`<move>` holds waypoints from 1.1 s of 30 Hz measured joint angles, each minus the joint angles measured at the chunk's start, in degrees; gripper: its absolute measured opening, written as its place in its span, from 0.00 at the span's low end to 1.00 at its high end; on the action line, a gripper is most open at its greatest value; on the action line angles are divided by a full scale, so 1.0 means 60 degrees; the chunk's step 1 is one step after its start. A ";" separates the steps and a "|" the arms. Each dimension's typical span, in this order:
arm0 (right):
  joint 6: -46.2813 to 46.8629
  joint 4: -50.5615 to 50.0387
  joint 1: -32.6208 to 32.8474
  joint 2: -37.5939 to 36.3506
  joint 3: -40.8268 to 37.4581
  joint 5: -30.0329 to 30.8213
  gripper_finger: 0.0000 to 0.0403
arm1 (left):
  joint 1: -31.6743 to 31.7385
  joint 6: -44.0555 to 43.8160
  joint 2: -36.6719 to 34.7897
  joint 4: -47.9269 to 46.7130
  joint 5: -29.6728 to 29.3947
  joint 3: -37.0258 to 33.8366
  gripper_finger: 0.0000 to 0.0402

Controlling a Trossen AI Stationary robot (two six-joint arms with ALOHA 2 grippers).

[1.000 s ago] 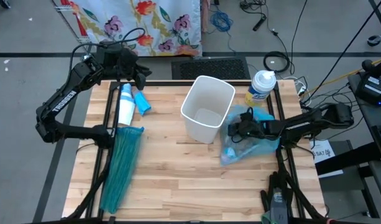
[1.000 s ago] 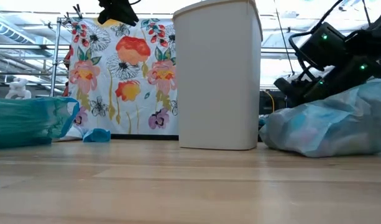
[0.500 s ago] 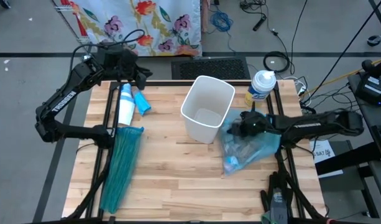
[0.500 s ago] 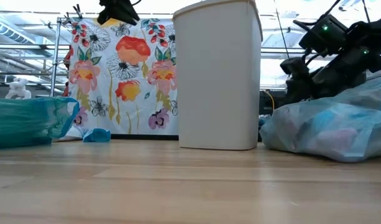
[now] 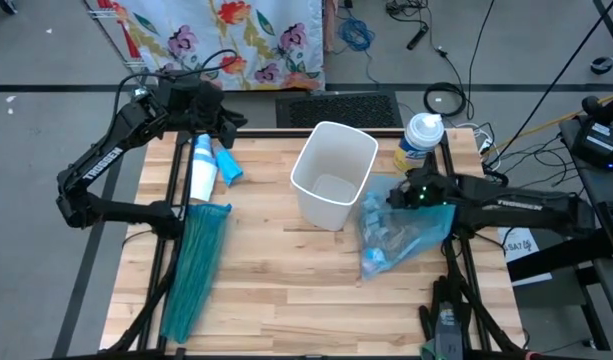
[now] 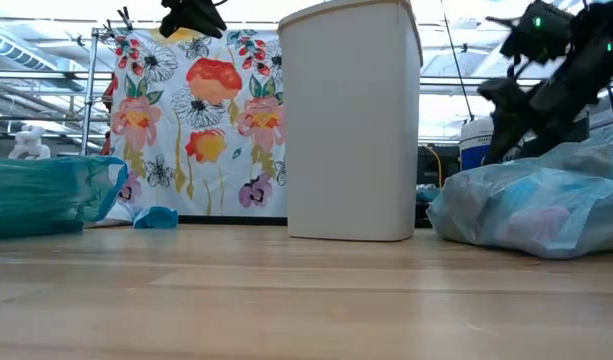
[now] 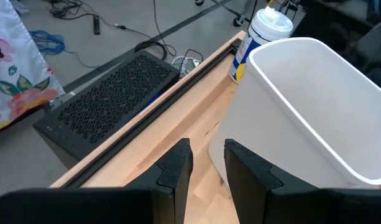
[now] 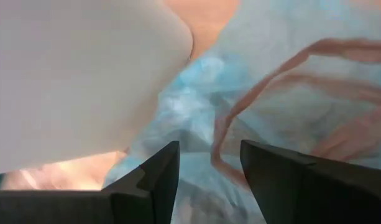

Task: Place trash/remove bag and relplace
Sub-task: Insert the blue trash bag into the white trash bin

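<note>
The pale-blue bag [image 5: 401, 235] lies on its side on the table, right of the white bin [image 5: 334, 175], with scraps of trash showing through it [image 6: 526, 205]. Its reddish drawstring [image 8: 265, 93] lies loose on top. My right gripper [image 5: 388, 197] hangs open just above the bag's far end [image 8: 209, 168] and touches nothing. The darker teal-green bag [image 5: 196, 265] lies stretched along the table's left side. My left gripper [image 5: 224, 122] waits open above the far left corner, facing the bin [image 7: 308, 106].
A white bottle [image 5: 202, 168] and a small blue packet [image 5: 229, 165] lie near the far left. A wipes canister [image 5: 419, 140] stands behind the bin at the far right. A floral cloth [image 6: 201, 120] hangs beyond the table. Bare wood lies along the near edge.
My right gripper has come up off the pale-blue bag and drawn back toward the table's right edge. The bag has stayed on the table; its top has sagged and it has spread a little toward the near edge.
</note>
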 joint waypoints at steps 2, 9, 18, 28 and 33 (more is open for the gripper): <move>-0.0149 -0.0652 0.0000 -0.0104 0.0685 0.0235 0.40 | 0.0000 0.0090 0.0000 0.0000 0.0000 0.0000 0.25; -0.0746 -0.1368 0.0000 -0.0145 0.2744 0.0607 0.40 | 0.0000 0.0289 0.0000 0.0002 -0.0004 0.0000 0.25; 0.0052 -0.3095 0.0041 -0.0066 0.2934 0.0806 0.40 | -0.0760 0.0530 -0.0374 -0.1171 -0.0253 0.0004 0.25; 0.0039 -0.2932 0.0277 -0.0068 0.2934 0.1120 0.40 | -0.4078 -0.3383 -0.0729 -0.4180 -0.3683 0.0015 0.25; 0.0041 -0.2931 0.0280 -0.0053 0.2934 0.1155 0.40 | -0.6068 -0.6240 -0.0619 -0.5830 -0.4987 -0.0464 0.25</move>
